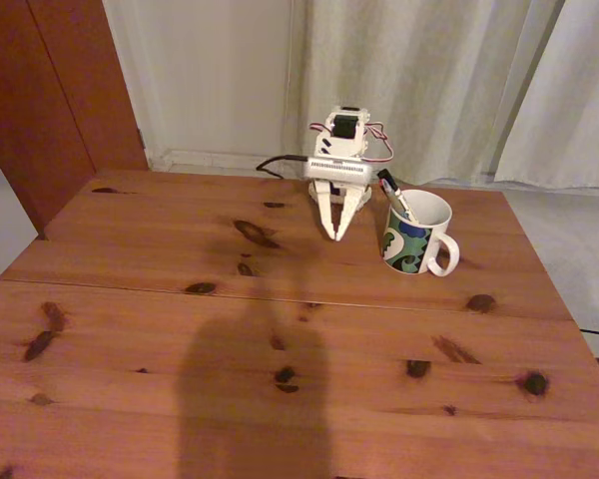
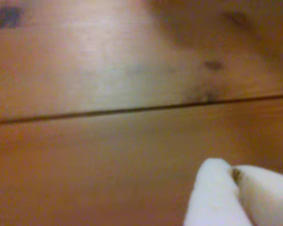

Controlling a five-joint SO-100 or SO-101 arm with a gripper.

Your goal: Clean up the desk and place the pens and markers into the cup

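The cup (image 1: 416, 238), a white mug with a green, blue and black pattern, stands at the back right of the desk (image 1: 130, 299), its handle turned toward the front right. Pens and markers (image 1: 396, 196) lean out over its left rim, with a dark tip uppermost; how many stand inside I cannot tell. The white gripper (image 1: 337, 236) hangs just left of the cup, pointing down at the tabletop, shut and holding nothing. In the wrist view, the gripper (image 2: 234, 172) shows at the lower right with its fingertips (image 2: 212, 175) pressed together above the blurred desk (image 2: 108, 155).
The arm's base (image 1: 341, 170) sits at the back edge of the table with a dark cable (image 1: 276, 161) running off to the left. A seam (image 1: 280, 296) crosses the tabletop. Curtains and a wall stand behind. A broad shadow falls on the front middle.
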